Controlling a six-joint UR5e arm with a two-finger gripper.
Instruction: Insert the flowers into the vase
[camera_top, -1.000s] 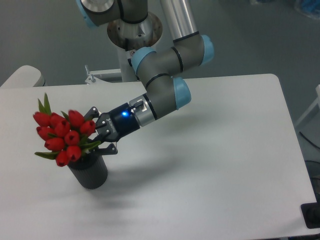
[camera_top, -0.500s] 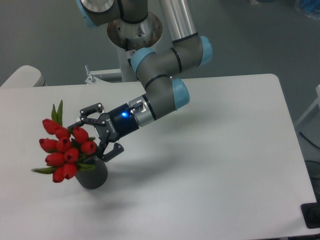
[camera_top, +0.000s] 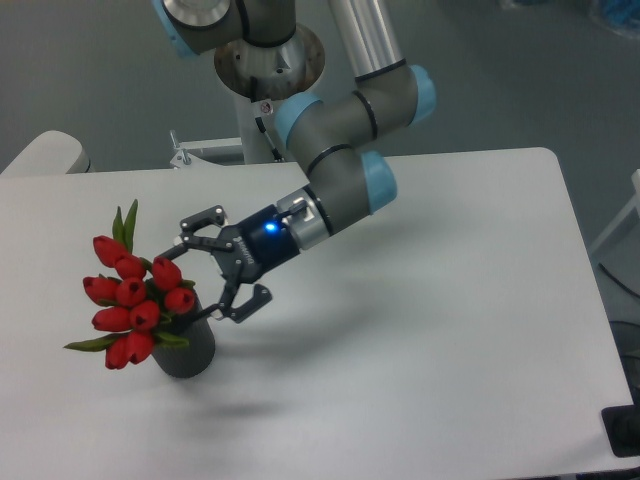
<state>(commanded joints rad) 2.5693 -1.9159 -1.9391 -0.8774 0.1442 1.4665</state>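
One bunch of red tulip buds with green leaves (camera_top: 135, 305) was seen standing in a dark grey ribbed cylindrical vase (camera_top: 185, 348) at the lower left of the frame, blooms leaning toward the left edge over the vase rim. The vase was set on a white rectangular table (camera_top: 430, 330). A black two-finger gripper (camera_top: 221, 266) on a grey and blue arm (camera_top: 345, 150) was positioned just right of the blooms, above the vase mouth. Its jaws were spread wide and nothing was held. A blue light was lit on the wrist (camera_top: 268, 229).
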